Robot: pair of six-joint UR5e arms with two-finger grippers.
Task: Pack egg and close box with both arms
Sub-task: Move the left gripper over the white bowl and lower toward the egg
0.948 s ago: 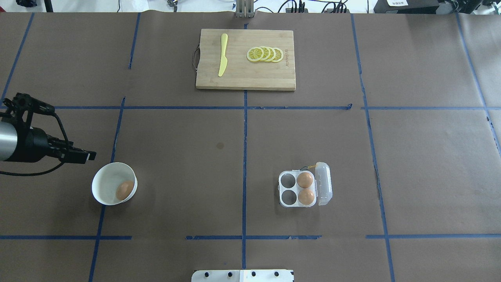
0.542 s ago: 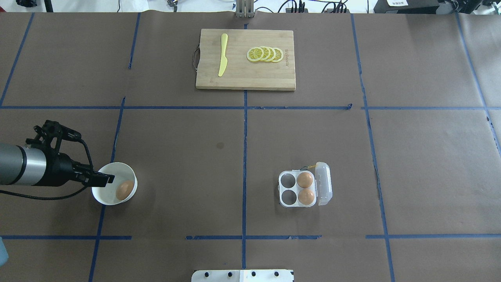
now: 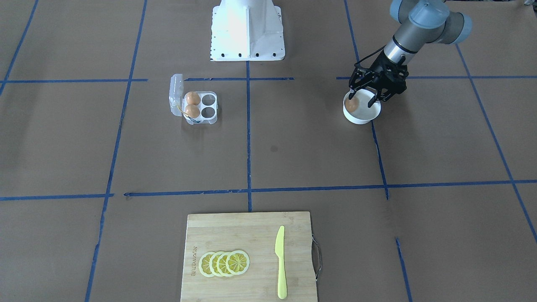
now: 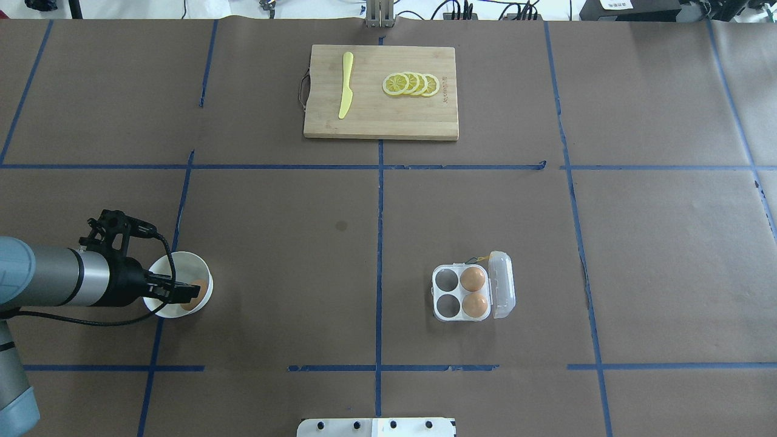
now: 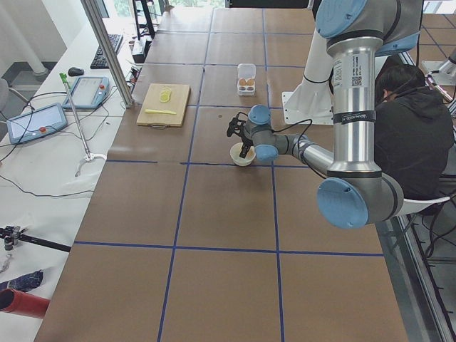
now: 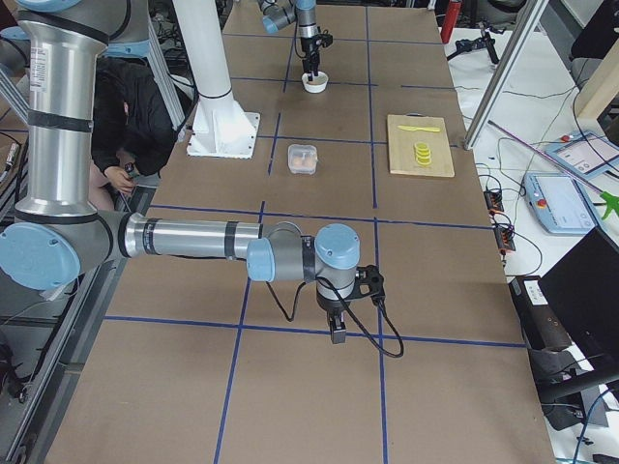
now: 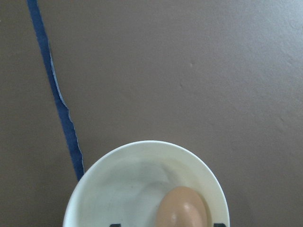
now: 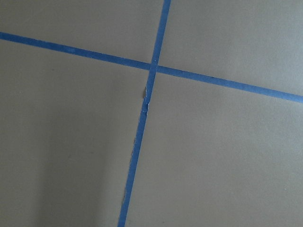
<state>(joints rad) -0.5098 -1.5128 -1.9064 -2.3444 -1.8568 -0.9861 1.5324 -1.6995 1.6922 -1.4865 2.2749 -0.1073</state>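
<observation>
**Left gripper open around the egg in the bowl; right gripper unreadable**

From overhead, the left gripper (image 4: 180, 293) covers about half of the egg (image 4: 196, 287), so only the egg's edges show there. In the left wrist view the egg (image 7: 182, 210) is cut off at the bottom edge. Only two small black finger ends poke in at that edge, one on each side of the egg. The jaws are spread wide apart, with the egg between them. Whether either finger touches the egg cannot be made out. The right gripper (image 6: 336, 333) appears only in the right side view, hanging low above the table, and whether it is open or closed cannot be told. Its own wrist camera shows just crossing blue tape (image 8: 154, 66).

The egg (image 3: 352, 104) is smooth and orange-brown. It lies inside the white bowl (image 3: 363, 120), against the wall on the side toward the box. The box (image 4: 436, 292) stands well apart from the bowl, its clear lid (image 4: 503, 285) swung open. Two similar eggs (image 4: 473, 278) fill the cells next to the lid, and the two cells away from the lid are empty. A thin wire (image 4: 479, 260) shows at the box's far edge but is too fine to follow.
</observation>
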